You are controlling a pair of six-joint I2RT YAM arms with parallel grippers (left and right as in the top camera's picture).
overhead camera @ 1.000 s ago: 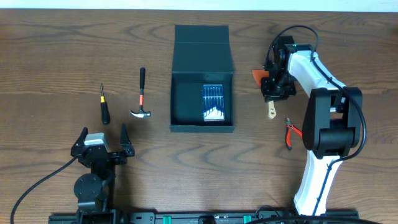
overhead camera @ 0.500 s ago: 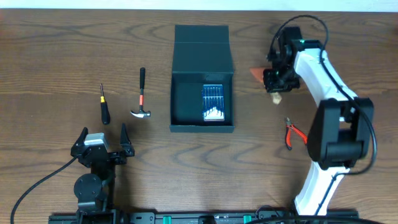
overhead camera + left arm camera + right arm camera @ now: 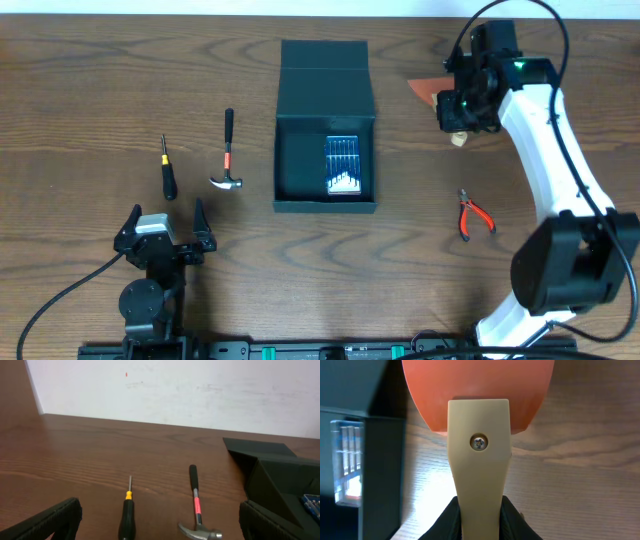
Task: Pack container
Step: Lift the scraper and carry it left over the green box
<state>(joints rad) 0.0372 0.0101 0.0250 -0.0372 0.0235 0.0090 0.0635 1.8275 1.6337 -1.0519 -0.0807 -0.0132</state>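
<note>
The right gripper (image 3: 462, 108) clamps the beige handle of an orange-bladed flat scraper (image 3: 479, 455) between its dark fingers (image 3: 445, 520), over the brown wooden table (image 3: 90, 80) to the right of the dark teal-green square container (image 3: 326, 207). The container sits mid-table with its flap lid folded back and a small clear-blue case of bits (image 3: 343, 165) in its right half. The left gripper (image 3: 166, 218) rests at the near edge, jaws spread wide with nothing between them. A black-handled screwdriver (image 3: 168, 172) and a red-and-black claw hammer (image 3: 229, 150) lie beyond it, and red-handled pliers (image 3: 473, 215) lie near the right arm.
</note>
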